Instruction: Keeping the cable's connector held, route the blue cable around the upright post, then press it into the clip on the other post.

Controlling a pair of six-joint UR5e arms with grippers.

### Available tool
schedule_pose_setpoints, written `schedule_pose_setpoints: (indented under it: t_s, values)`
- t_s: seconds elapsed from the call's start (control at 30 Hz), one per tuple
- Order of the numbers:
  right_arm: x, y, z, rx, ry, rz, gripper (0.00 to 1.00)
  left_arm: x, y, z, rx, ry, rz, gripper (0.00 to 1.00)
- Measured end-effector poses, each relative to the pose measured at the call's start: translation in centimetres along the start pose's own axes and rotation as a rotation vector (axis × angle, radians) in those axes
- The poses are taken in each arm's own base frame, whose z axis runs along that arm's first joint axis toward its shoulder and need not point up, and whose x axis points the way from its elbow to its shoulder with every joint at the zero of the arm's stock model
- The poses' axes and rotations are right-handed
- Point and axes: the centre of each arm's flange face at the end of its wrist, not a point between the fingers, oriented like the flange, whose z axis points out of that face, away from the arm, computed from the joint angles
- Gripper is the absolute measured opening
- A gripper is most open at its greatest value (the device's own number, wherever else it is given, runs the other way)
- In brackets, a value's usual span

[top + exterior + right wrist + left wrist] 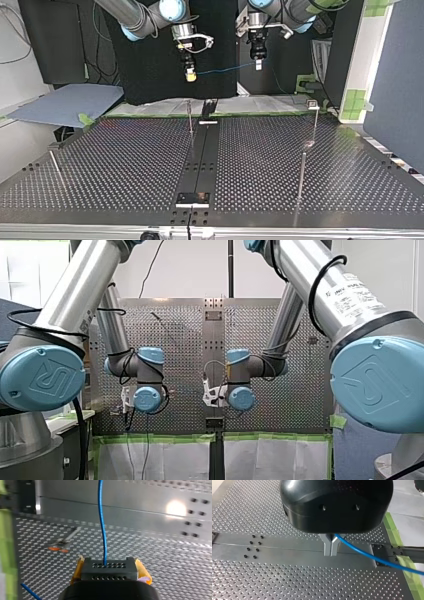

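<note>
**Blue cable (pixel 102 522) held at two places, light and limp**

The connector (pixel 109 569), a small rigid black block with rows of holes, is clamped by its two flanks between the yellow pads (pixel 143 572) of my right gripper (pixel 190 76). The blue cable leaves the block's face and runs straight ahead of that gripper with a slight wave in it. Further along it is nipped between the metal fingers (pixel 326 547) of my left gripper (pixel 331 548), which are closed tight on it. From there it trails away to one side of that gripper. Both grippers are held well above the perforated tabletop (pixel 262 580). In the top view, the stretch between them is seen hanging nearly straight.

The cable is judged thin, very light and soft in bending. It should wrap a slim post (pixel 190 116) readily, but no shape will be held without tension on it. Its smooth sheath may slide through bare metal fingers, which could serve for feeding but risks lost control. The block is judged the sound place for a firm hold. The cable itself is best pinched close to where it must be guided, and not crushed.
</note>
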Motion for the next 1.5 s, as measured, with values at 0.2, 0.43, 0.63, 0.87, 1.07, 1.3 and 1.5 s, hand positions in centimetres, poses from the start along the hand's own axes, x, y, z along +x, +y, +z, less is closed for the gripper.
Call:
schedule_pose_setpoints:
  t_s: [0.2,0.43,0.63,0.87,1.07,1.3,1.5]
  values:
    - [-3.5,-0.2,-0.9,0.012,-0.104,-0.030,0.00,0.0,0.0,0.0,0.000,0.000,0.000,0.00]
    - [-4.9,-0.2,-1.4,0.018,-0.152,-0.044,0.00,0.0,0.0,0.0,0.000,0.000,0.001,0.00]
    - [-3.8,-0.6,-0.9,0.017,-0.142,-0.023,0.00,-1.2,0.3,1.1,0.000,-0.006,0.021,0.00]
    - [-0.4,-1.2,-0.7,0.064,-0.126,0.044,0.00,-2.9,1.3,2.0,-0.011,-0.006,0.011,0.00]
    - [3.6,-1.7,0.3,0.110,-0.081,0.083,0.00,-4.6,1.8,1.9,-0.038,-0.008,-0.032,0.00]
    - [8.8,-1.7,1.9,0.118,-0.021,0.117,0.00,-6.3,2.2,1.6,-0.052,-0.009,-0.041,0.00]
    - [13.3,-1.7,2.8,0.133,0.028,0.135,0.00,-8.2,2.7,2.1,-0.095,-0.025,-0.021,0.00]
